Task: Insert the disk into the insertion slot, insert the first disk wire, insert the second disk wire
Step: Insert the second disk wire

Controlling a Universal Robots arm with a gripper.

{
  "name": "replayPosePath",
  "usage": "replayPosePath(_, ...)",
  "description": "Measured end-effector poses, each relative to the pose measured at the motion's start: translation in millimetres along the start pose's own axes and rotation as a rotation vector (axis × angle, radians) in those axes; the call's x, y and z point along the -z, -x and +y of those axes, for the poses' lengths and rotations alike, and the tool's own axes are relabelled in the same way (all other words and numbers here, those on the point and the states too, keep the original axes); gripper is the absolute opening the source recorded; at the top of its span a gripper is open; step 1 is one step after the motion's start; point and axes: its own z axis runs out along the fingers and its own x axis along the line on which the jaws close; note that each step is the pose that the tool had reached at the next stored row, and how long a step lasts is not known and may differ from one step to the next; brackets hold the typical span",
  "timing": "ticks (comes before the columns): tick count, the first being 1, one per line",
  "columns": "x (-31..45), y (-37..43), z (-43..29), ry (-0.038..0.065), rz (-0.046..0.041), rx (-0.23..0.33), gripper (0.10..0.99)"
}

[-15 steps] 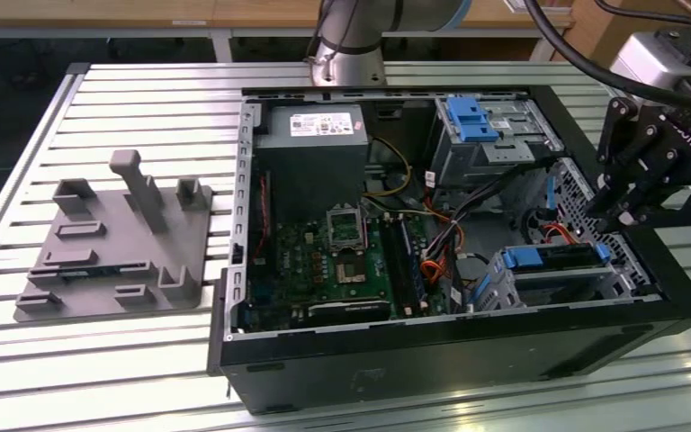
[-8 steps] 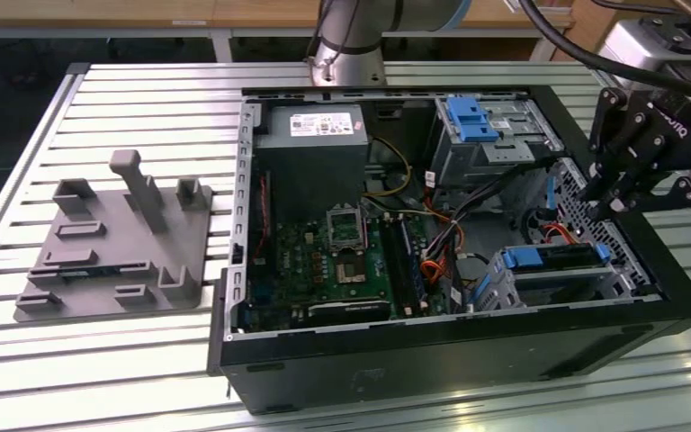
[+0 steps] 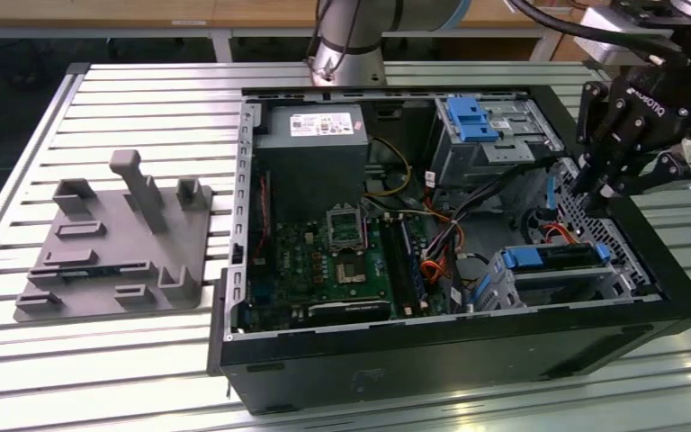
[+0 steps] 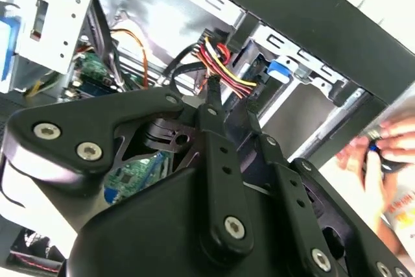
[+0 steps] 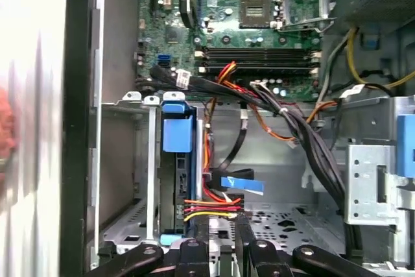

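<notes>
Just ahead of the claw [image 3: 594,191], the disk [image 3: 558,256] sits in the insertion slot [image 3: 568,290], so step 1 of 3 reads as done. The claw hangs inside the open computer case [image 3: 442,346], close to the disk's connector end. Step in hand, by my judgement: 1 of the 2 wire insertions.

Claw state: drawn down to a narrow gap. It pinches nothing; the power wire [image 5: 207,209] lies beyond its tips (the plug is hidden there, so I cannot tell whether it is mated to the disk). A flat blue data cable [image 5: 243,186] lies just beyond the claw tips. I cannot tell whether its end is home in the disk either.

What this step calls for, as I judge it:
- the plug held square to the disk's rear edge
- a short straight push with little side force, since the strands look limp

Materials:
- disk: flat dark slab, seen edge-on
- carrier [image 5: 176,128]: bright blue moulded plastic, glossy
- slot: thin folded sheet metal, perforated, dull silver
- power wire: thin red, yellow and black insulated strands
- claw links: matte black, with bright screws
</notes>
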Motion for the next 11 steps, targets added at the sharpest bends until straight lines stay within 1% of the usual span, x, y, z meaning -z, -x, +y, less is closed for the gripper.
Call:
replayPosePath(6,0.5,15.2,0.1,0.0,0.1086,-0.003,0.302)
replayPosePath(7,0.5,18.7,0.1,0.0,0.123,-0.003,0.302)
replayPosePath(8,0.7,22.9,0.1,-0.001,0.1299,-0.003,0.302)
replayPosePath(10,0.5,31.2,0.5,-0.003,0.136,-0.004,0.302)
replayPosePath(11,0.2,33.4,1.1,-0.003,0.1411,-0.004,0.302)
